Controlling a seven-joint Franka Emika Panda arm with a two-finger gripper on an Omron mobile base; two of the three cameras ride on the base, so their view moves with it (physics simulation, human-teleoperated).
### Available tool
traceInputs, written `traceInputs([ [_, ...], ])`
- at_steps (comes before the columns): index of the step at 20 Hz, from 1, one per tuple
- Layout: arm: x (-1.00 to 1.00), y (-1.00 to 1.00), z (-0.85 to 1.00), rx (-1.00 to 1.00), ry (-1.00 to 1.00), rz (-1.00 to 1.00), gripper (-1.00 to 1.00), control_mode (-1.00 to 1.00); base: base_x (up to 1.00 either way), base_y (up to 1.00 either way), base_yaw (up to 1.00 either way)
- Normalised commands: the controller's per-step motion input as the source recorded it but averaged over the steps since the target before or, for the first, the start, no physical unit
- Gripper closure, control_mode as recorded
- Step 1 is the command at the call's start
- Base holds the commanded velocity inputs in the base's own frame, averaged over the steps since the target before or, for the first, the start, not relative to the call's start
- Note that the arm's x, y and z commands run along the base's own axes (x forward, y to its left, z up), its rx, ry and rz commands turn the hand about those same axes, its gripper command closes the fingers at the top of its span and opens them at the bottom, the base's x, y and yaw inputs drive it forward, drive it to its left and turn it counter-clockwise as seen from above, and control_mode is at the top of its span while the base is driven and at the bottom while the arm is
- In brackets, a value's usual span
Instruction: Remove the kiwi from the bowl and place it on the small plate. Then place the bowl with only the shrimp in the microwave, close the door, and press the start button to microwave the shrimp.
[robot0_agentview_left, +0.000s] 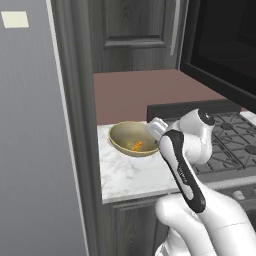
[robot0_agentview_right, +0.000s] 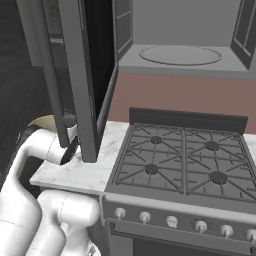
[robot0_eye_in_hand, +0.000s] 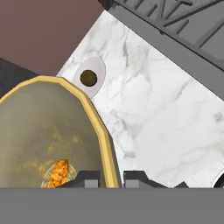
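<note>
In the hand view the tan-gold bowl fills the lower left, with the orange shrimp lying inside it. My gripper is shut on the bowl's right rim, one finger tip inside and one outside. Just beyond the bowl, the brown kiwi rests on the small plate on the marble counter. In the left base view the bowl with the shrimp sits at the hand's left. The microwave hangs above with its grey interior showing, and its door is swung open.
A gas stove with black grates adjoins the marble counter on the right. A tall dark cabinet side and a grey panel wall in the left. The open door hangs over the counter's right part.
</note>
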Motion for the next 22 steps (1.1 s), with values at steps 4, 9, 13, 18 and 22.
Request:
traceInputs([
  [4,-1.0,-0.08,0.45,0.03,0.0,-0.2,1.0,-1.0,0.0,0.0,0.0],
  [9,-0.95,-0.11,0.44,0.0,0.01,-0.03,1.0,-1.0,0.0,0.0,0.0],
  [13,-0.93,-0.06,0.53,0.0,0.05,0.0,1.0,-1.0,0.0,0.0,0.0],
  [18,-0.8,0.0,0.11,0.0,0.01,-0.03,1.0,-1.0,0.0,0.0,0.0],
  [22,-0.11,0.0,0.0,0.0,0.0,-0.02,1.0,-1.0,0.0,0.0,0.0],
])
